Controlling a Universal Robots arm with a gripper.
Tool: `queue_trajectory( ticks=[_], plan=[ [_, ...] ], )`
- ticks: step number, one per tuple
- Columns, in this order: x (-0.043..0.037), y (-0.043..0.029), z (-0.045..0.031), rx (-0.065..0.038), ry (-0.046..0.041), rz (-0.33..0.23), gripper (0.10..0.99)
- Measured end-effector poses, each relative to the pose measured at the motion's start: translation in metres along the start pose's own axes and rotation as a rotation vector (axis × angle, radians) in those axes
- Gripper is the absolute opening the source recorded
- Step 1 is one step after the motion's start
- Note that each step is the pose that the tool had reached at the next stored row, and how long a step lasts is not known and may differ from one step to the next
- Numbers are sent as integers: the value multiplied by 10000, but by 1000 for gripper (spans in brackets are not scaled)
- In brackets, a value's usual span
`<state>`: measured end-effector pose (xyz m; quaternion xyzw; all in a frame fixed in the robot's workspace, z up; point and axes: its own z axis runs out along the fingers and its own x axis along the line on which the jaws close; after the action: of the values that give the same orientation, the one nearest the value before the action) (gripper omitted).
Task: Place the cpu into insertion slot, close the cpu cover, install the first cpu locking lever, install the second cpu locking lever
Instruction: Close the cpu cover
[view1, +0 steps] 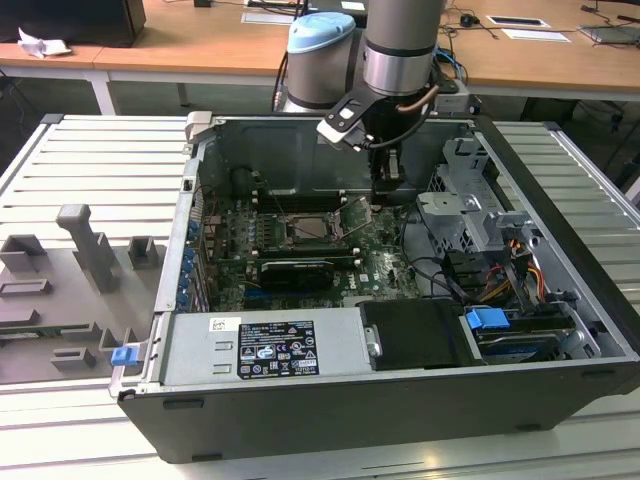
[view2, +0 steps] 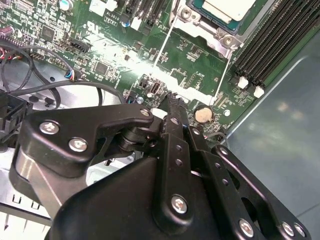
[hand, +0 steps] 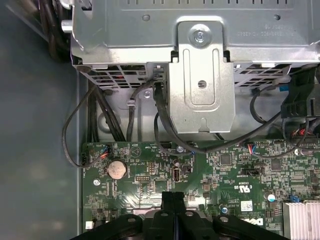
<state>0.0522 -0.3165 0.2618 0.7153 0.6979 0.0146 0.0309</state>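
In the open case, at the exterior view's left of the arm, the one cpu (view2: 225, 6) lies seated in the one insertion slot (view1: 292, 228). Just to its right the single cpu cover (view2: 192, 93) stands tilted open. The one gripper (view2: 172, 102), fingers pressed together with nothing visible between them, sits at the cover's free edge, though I cannot tell if it touches. The risk, as I judge it, is an off-centre push: the thin frame could slip off that narrow tip, which might then scrape the board near the one coin cell (view2: 202, 115).

Silvery grey arm (view1: 400, 50) with a pale blue joint cap (view1: 322, 30), coppery cable (view1: 420, 100); its black gripper (view2: 172, 100) bore silver screws (view2: 180, 204).
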Motion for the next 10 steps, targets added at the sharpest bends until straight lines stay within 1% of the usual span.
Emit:
queue_trajectory(
  ticks=[10],
  plan=[
    [2,72,5,-1,0,-1,106]
  ],
)
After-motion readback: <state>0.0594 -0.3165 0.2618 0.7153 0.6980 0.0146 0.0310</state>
